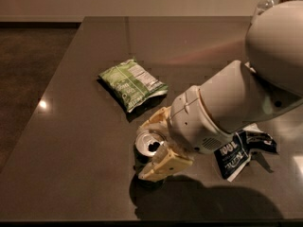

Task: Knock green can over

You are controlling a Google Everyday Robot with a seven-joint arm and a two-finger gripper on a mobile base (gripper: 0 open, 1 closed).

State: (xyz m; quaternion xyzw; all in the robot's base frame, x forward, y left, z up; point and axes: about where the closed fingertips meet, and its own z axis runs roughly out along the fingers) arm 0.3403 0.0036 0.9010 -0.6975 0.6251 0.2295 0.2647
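Note:
The green can (149, 144) stands upright near the table's front edge, its silver top with the tab opening facing up. My gripper (144, 150) is low over the table and reaches in from the right. Its cream fingers are apart and straddle the can. One finger (164, 166) lies against the can's front side and the other (152, 120) sits just behind the can. The large white arm housing (222, 108) hides the table to the right of the can.
A flat light-green chip bag (132, 83) with a white label lies behind and left of the can. A dark snack bag (239, 151) lies partly hidden by the arm. The dark table (85, 141) ends close in front. A clear bottle (268, 1) stands at the far right.

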